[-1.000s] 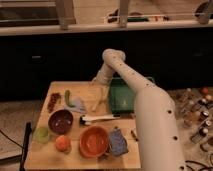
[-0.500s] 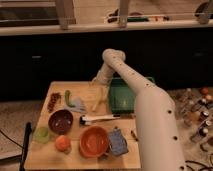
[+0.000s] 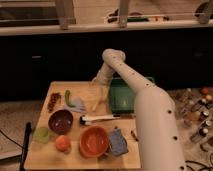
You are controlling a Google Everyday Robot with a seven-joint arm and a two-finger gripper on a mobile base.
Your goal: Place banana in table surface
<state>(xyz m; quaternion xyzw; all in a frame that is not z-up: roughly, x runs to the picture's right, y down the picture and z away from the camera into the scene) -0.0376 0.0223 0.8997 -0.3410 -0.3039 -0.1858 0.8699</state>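
The banana (image 3: 98,101), pale yellow and slightly curved, sits upright-slanted at the back middle of the light tan table surface (image 3: 50,156). Its lower end is at or near the tabletop. My gripper (image 3: 99,85) is at the banana's upper end, on the end of the white arm that reaches in from the lower right and bends down over the table's far edge. I cannot tell whether the banana rests on the wood or hangs from the gripper.
A dark green tray (image 3: 123,96) lies right of the banana. A dark green vegetable (image 3: 67,97) and a grey cloth (image 3: 78,105) lie to its left. In front are a white-handled utensil (image 3: 100,119), a maroon bowl (image 3: 61,121), an orange bowl (image 3: 94,141), an orange fruit (image 3: 62,143) and a blue item (image 3: 118,142).
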